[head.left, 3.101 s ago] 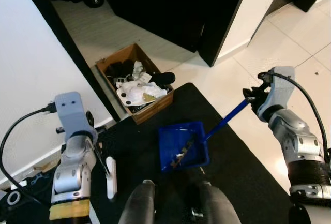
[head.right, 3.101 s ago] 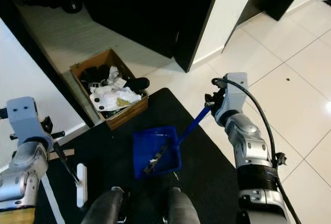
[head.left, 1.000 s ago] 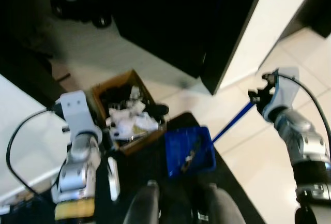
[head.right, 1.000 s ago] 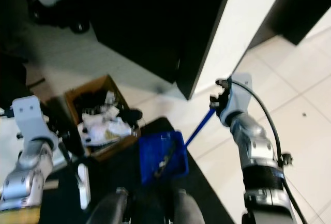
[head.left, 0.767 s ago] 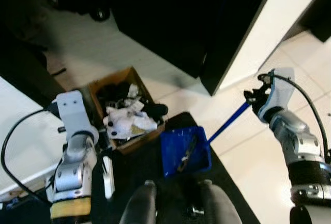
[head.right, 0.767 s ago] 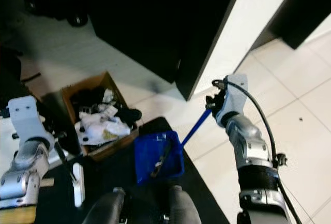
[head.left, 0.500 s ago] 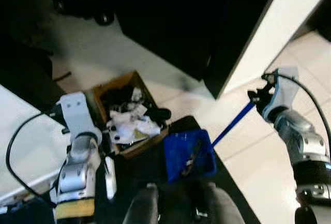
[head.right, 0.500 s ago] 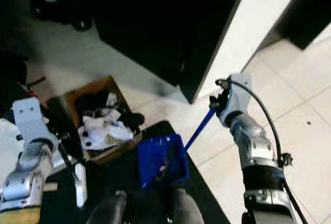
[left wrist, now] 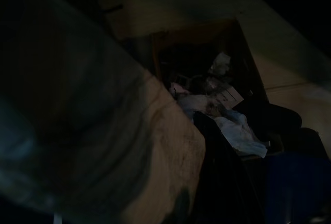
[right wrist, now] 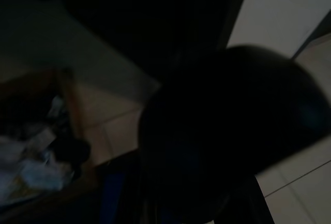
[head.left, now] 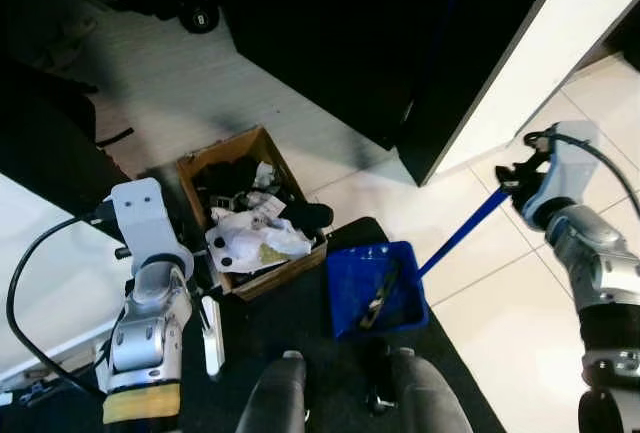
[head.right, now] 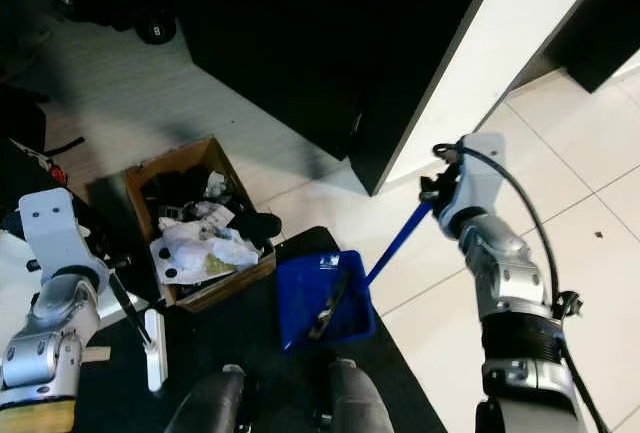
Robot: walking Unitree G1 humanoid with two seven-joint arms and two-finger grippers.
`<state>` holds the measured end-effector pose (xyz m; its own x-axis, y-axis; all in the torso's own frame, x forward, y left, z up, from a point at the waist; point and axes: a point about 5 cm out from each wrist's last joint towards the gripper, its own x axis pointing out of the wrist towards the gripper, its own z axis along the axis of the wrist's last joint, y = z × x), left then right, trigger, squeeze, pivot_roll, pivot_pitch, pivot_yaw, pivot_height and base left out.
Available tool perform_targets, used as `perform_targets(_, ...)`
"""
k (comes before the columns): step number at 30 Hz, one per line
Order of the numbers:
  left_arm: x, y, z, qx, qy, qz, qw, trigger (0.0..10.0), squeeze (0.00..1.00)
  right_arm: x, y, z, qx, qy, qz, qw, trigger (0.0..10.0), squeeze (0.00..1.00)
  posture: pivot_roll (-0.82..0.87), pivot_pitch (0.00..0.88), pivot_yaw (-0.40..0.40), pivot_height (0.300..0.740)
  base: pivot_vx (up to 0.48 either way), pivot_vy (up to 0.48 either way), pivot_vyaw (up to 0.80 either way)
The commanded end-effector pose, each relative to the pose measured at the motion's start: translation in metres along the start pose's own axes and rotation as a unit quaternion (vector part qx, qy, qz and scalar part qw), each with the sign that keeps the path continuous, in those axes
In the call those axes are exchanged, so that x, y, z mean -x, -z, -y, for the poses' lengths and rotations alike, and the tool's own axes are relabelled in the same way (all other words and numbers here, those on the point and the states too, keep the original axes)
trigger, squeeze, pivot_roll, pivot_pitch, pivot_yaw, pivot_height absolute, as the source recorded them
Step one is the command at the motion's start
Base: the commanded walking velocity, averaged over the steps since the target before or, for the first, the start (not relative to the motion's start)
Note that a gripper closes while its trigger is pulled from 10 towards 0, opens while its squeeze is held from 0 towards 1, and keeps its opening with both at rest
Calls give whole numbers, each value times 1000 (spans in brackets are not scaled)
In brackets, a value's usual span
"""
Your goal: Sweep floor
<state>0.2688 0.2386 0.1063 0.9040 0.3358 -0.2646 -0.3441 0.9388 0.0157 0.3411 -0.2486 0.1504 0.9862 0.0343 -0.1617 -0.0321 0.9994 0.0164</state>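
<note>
— Dustpan [head.left: 378, 301] sits on our black mat [head.left: 300, 318] beside the box [head.left: 250, 211]; our right gripper [head.left: 512, 181] clamps its handle [head.left: 462, 232].
— Left gripper [head.right: 130, 318] grips our brush [head.right: 155, 351].

glossy blue plastic dustpan [head.left: 376, 298], brown cardboard box [head.left: 250, 211] of crumpled paper, matt black mat [head.left: 300, 353], shiny pale floor tiles [head.left: 500, 333].

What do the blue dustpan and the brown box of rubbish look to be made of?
The dustpan: likely moulded plastic, given its uniform saturated blue and smooth, slightly glossy walls. The box: probably cardboard, or possibly thin wood, with matte brown straight walls and raw edges.
</note>
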Motion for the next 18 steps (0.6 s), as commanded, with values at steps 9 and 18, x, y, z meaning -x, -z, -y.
perform_targets(9,1,1,-6,-5,-15,3,1000,10000,0,-6,-66,16,4,40,113,993,10000,0,68,208,-2,740,0,0,0)
perform_targets(18,0,0,-5,-3,-18,6,1000,10000,0,-23,-149,-1,17,31,222,974,10000,0,71,196,-6,740,0,0,0)
